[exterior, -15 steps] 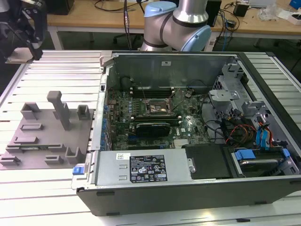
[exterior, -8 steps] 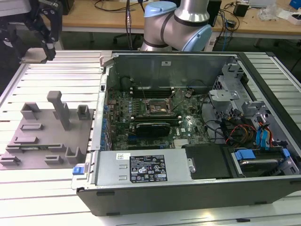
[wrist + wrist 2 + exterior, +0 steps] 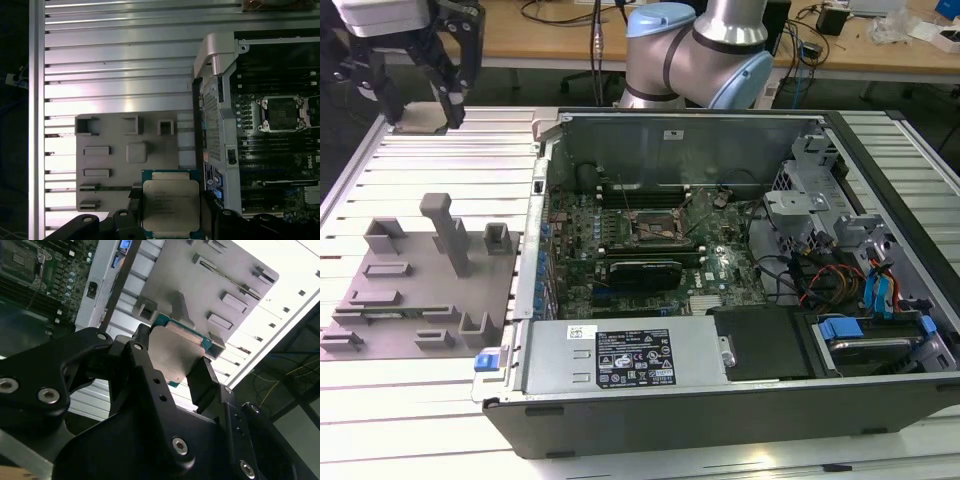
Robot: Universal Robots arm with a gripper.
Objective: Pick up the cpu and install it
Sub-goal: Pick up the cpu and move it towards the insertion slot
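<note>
Tabletop (image 3: 440, 160) of ribbed aluminium lies open at the exterior view's left, bearing the gray tray (image 3: 420, 300) with its upright posts. Further right stands the open computer case (image 3: 720, 400), its side wall a raised edge before the motherboard socket (image 3: 650, 225). The arm (image 3: 700, 50) bends behind the case. The gripper (image 3: 420, 75) hangs fingers-down, high above the table's far edge at that view's left. In both wrist views the fingers (image 3: 202, 380) are closed part-way, clamping two opposite edges of the cpu (image 3: 170, 205) above the tray. Its metal lid faces the first wrist camera, its longer side parallel to the case wall.
</note>
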